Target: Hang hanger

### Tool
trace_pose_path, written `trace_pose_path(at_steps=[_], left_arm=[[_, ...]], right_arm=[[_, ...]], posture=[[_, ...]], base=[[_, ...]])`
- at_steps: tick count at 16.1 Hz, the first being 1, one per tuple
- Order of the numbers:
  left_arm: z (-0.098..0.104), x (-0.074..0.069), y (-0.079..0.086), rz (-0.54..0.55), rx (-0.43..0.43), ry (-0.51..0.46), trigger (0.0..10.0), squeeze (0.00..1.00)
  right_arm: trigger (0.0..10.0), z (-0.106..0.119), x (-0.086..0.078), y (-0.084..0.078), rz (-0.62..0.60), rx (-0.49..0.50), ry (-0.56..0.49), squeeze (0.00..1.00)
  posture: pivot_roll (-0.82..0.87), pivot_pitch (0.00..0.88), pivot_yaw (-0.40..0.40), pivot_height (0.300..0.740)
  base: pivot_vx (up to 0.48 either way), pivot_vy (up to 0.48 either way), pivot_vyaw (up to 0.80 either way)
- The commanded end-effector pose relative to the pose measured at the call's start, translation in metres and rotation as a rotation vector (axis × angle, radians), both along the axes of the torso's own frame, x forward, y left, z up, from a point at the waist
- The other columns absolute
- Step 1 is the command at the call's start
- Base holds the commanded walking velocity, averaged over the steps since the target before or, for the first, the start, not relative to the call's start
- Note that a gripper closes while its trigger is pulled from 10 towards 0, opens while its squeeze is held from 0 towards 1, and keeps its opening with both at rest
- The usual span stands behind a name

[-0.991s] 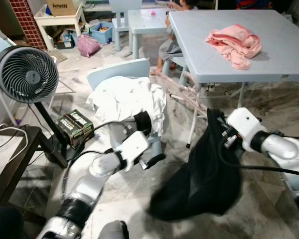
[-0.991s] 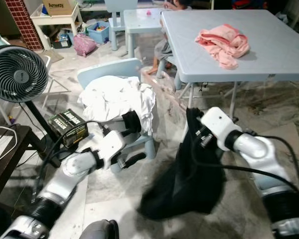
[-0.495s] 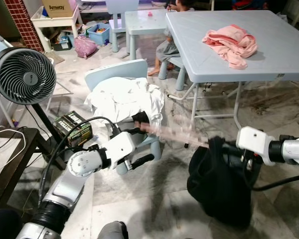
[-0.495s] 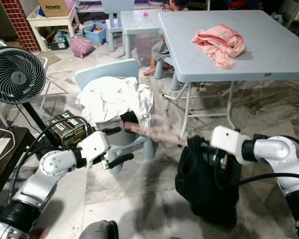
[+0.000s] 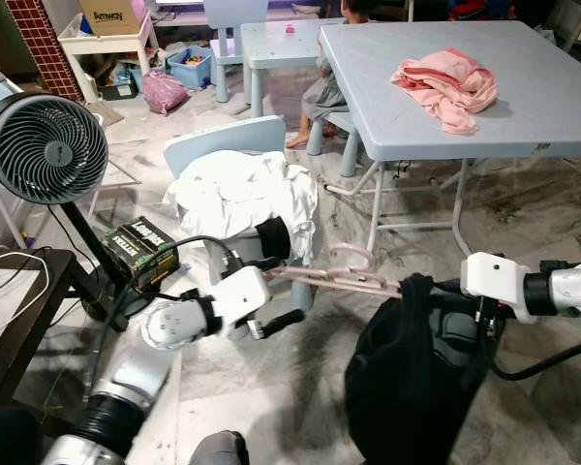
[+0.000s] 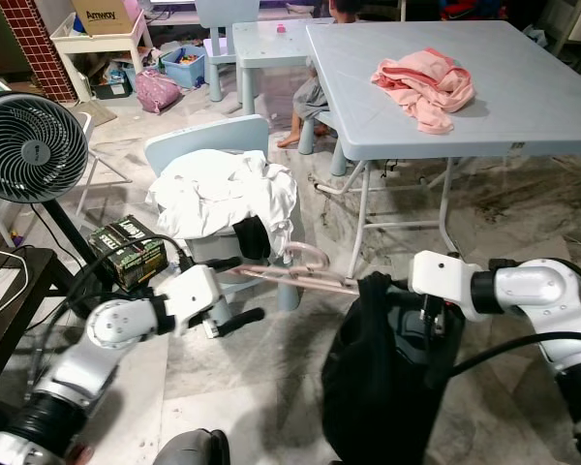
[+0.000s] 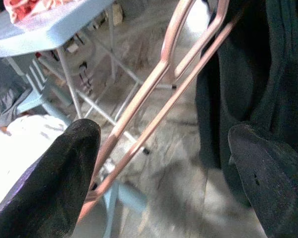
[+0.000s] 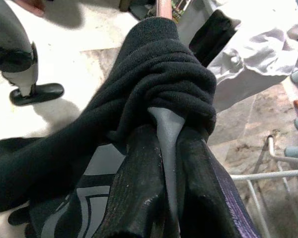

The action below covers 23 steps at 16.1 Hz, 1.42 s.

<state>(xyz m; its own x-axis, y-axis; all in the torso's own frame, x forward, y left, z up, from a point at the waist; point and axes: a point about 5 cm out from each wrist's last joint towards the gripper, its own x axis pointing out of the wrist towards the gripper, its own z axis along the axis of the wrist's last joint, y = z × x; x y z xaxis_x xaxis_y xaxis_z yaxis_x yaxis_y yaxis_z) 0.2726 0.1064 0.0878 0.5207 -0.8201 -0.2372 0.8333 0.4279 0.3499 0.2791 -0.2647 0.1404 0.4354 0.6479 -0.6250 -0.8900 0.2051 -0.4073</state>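
A pink hanger point(image 5: 339, 279) hangs level in the air between my two arms. Its near end runs along one finger point(image 7: 44, 188) of my left gripper point(image 5: 271, 294), whose fingers stand wide apart. Its far end goes into the top of a black garment point(image 5: 407, 387) that hangs down to the floor. My right gripper point(image 8: 165, 148) is shut on that garment, with bunched cloth wrapped over its fingers. The pink hanger tip point(image 8: 164, 7) pokes out just past the bunch.
Behind the hanger stands a pale blue chair point(image 5: 228, 136) heaped with white clothes. Further right, a grey table point(image 5: 523, 107) holds a pink cloth point(image 5: 450, 82). A fan point(image 5: 44, 145), a box point(image 5: 140, 247) and a dark side table point(image 5: 19, 310) crowd the left. A person point(image 5: 329, 87) sits at the back.
My right gripper has come down and in, so the black garment now hangs lower. The hanger swung across and has steadied with its far end inside the garment.
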Motion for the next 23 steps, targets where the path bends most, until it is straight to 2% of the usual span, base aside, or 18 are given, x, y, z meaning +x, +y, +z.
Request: trace_pose_path(at_steps=[1, 2, 3, 4, 5, 7, 10, 13, 16, 23], left_arm=[[0.013, 0.006, 0.001, 0.027, -0.034, -0.04, 10.0, 0.0], [0.023, 0.013, 0.003, 0.097, -0.112, -0.048, 10.0, 0.0], [0.028, 0.016, 0.004, 0.126, -0.144, -0.049, 10.0, 0.0], [0.031, 0.018, 0.006, 0.151, -0.161, -0.059, 10.0, 0.0], [0.044, 0.026, 0.015, 0.279, -0.254, -0.097, 10.0, 0.0], [0.057, 0.033, 0.027, 0.407, -0.372, -0.127, 10.0, 0.0], [0.061, 0.036, 0.035, 0.439, -0.4, -0.118, 10.0, 0.0], [0.064, 0.034, 0.03, 0.429, -0.429, -0.118, 10.0, 0.0], [0.065, 0.033, 0.023, 0.411, -0.431, -0.109, 10.0, 0.0], [0.063, 0.032, 0.021, 0.412, -0.427, -0.096, 10.0, 0.0]], right_arm=[[10.0, 0.02, 0.014, 0.0, -0.065, 0.05, -0.155, 0.0], [10.0, 0.03, 0.023, 0.004, -0.173, 0.186, -0.285, 0.0], [10.0, 0.034, 0.027, 0.005, -0.239, 0.254, -0.34, 0.0], [10.0, 0.035, 0.028, 0.005, -0.278, 0.308, -0.358, 0.0], [10.0, 0.03, 0.027, 0.005, -0.421, 0.439, -0.407, 0.0], [10.0, 0.018, 0.027, 0.003, -0.632, 0.569, -0.434, 0.0], [10.0, 0.007, 0.024, 0.006, -0.846, 0.693, -0.476, 0.0], [10.0, 0.0, 0.022, 0.016, -0.9, 0.716, -0.49, 0.0], [10.0, 0.005, 0.026, 0.018, -0.928, 0.727, -0.497, 0.0], [10.0, 0.014, 0.031, 0.022, -0.9, 0.714, -0.525, 0.0]], posture=[[-0.1, 0.012, 0.002, 0.74], [-0.1, 0.009, 0.0, 0.74], [-0.1, 0.007, 0.0, 0.74], [-0.1, 0.007, 0.0, 0.74], [-0.09, 0.003, 0.002, 0.74], [-0.09, 0.0, 0.006, 0.74], [-0.09, 0.0, 0.007, 0.74], [-0.09, 0.0, 0.01, 0.74], [-0.09, 0.0, 0.008, 0.74], [-0.09, 0.0, 0.001, 0.74]], base=[[0.0, 0.0, 0.0], [0.0, 0.0, 0.0], [0.0, 0.0, 0.0], [0.0, 0.0, 0.0], [0.0, 0.0, 0.0], [0.0, 0.0, 0.0], [0.0, 0.0, 0.0], [0.205, 0.0, 0.0], [0.375, 0.0, 0.0], [0.402, 0.0, 0.0]])
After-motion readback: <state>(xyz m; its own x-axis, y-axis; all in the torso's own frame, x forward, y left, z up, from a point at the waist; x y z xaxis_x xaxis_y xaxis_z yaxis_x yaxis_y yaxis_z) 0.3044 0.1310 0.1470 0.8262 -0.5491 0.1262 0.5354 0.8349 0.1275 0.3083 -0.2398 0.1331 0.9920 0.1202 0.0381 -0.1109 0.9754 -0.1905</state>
